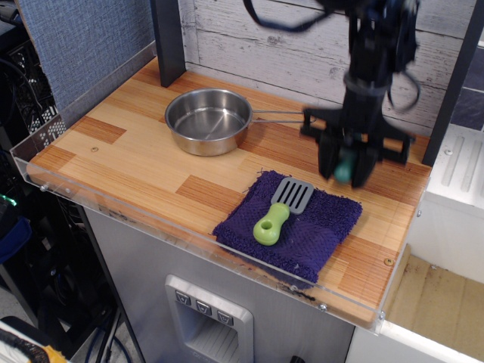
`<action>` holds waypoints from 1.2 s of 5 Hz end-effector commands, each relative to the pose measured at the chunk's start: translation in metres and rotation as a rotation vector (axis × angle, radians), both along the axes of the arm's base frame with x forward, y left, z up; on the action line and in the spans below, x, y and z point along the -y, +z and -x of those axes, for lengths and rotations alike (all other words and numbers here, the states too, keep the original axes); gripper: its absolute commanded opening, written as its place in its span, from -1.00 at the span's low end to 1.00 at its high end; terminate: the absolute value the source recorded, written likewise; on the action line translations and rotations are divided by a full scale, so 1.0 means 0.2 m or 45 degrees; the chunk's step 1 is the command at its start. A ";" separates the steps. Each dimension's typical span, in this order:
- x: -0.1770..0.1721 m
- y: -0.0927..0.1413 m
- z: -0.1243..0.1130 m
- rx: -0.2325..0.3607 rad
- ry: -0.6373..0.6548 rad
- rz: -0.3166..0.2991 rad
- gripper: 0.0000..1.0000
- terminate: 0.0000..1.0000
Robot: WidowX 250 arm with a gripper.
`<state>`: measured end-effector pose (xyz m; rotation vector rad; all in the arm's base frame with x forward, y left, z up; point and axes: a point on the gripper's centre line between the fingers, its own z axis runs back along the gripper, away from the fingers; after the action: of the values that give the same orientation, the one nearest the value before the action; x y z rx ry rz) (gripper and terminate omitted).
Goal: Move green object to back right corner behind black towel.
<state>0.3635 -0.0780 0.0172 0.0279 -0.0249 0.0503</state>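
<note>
The gripper (345,168) hangs over the back right part of the bench, fingers closed around the teal-green object (345,165), held upright just behind the back edge of the dark purple towel (291,225). A green-handled spatula (281,211) lies on the towel; a steel pan (209,120) sits toward the back middle.

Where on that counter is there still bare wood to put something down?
Bare wood lies left of the pan, along the front-left edge, and between pan and towel. The back right, behind the towel, is bare too, but the gripper hangs there holding the green object.
</note>
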 end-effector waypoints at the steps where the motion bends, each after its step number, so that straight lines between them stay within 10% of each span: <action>1: 0.06 0.07 -0.09 0.257 -0.021 0.031 -1.00 -1.00; 2: 0.08 0.09 -0.09 0.268 -0.043 0.023 -1.00 -1.00; 3: 0.06 0.15 -0.08 0.271 -0.059 0.013 1.00 -1.00; 6: -0.05 0.66 -0.05 0.418 0.026 0.102 1.00 -1.00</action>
<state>0.3832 -0.0729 0.1237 -0.0509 -0.2718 0.0793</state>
